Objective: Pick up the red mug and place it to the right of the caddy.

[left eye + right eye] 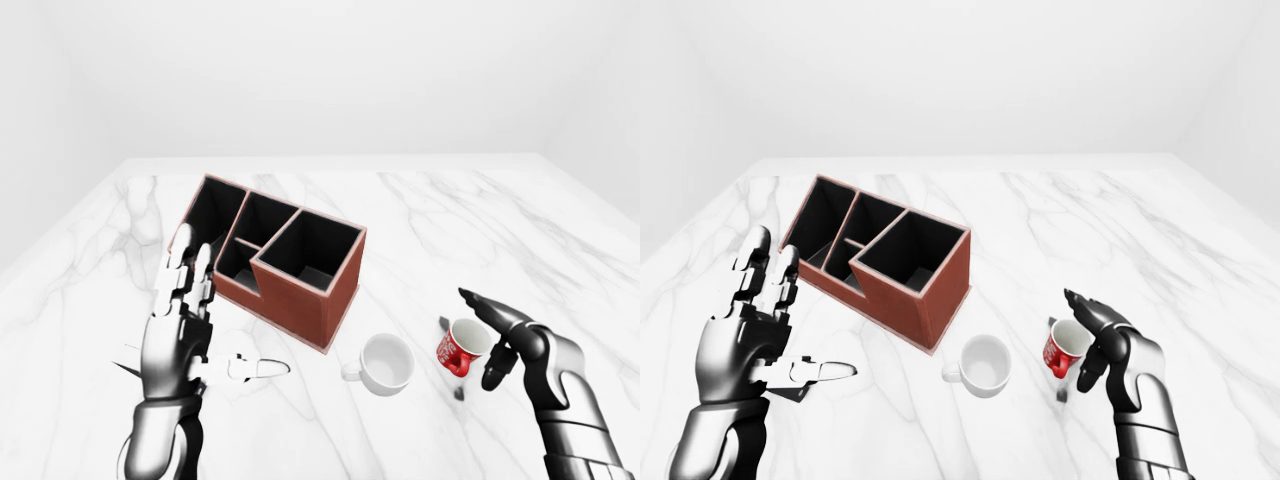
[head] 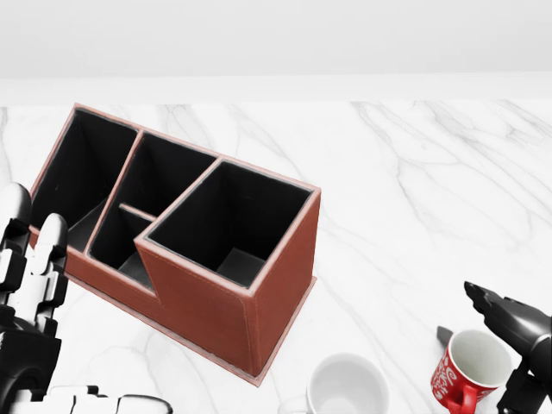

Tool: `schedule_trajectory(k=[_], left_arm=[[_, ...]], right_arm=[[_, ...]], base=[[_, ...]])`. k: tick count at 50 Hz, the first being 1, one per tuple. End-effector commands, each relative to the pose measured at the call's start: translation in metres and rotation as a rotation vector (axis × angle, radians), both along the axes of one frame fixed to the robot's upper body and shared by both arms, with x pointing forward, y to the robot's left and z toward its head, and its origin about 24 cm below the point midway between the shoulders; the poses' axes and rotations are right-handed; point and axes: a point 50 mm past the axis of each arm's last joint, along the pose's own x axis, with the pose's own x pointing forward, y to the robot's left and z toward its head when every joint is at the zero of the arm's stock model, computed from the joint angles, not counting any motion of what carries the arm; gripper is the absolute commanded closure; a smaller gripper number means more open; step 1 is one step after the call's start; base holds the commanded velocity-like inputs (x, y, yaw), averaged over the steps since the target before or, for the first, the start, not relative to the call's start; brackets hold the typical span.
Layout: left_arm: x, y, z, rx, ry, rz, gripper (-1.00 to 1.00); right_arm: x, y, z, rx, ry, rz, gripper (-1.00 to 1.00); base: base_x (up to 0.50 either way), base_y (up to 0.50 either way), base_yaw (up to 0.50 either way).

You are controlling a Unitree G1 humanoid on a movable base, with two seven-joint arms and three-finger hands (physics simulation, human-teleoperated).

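Note:
The red mug (image 1: 455,350) stands upright on the marble table (image 1: 450,220), to the lower right of the caddy, with a small shadow under it. My right hand (image 1: 480,338) is open at the mug, not yet gripping it. The brown caddy (image 1: 300,290), with several black compartments, stands at the centre left. My left hand (image 1: 205,325) is open and empty, held upright at the caddy's lower left.
A white mug (image 1: 385,363) stands upright on the table between the caddy's near corner and the red mug. The table's right edge runs beyond my right arm.

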Motion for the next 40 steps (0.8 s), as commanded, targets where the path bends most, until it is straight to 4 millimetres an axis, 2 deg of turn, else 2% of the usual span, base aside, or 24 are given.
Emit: schedule_trajectory(k=[1,13,25,40], left_arm=[[0.0,-0.001,0.0,0.001,0.002,-0.002,-1.0],[0.002,0.0,-0.002,0.0,0.006,-0.001,-1.0],[0.001,0.0,-0.001,-0.001,0.003,0.0,-1.0],[0.0,0.001,0.001,-0.001,-0.003,0.002,-1.0]], right_arm=[[0.004,0.001,0.004,-0.007,-0.011,0.009,-1.0],[0.012,0.004,0.006,-0.001,-0.016,0.022,-1.0],[0.016,0.009,0.001,0.014,0.009,0.034,-1.0],[0.012,0.01,-0.006,0.023,0.033,0.035,-1.0]], base=[[0.0,0.0,0.0],[0.0,0.0,0.0],[0.0,0.0,0.0],[0.0,0.0,0.0]])
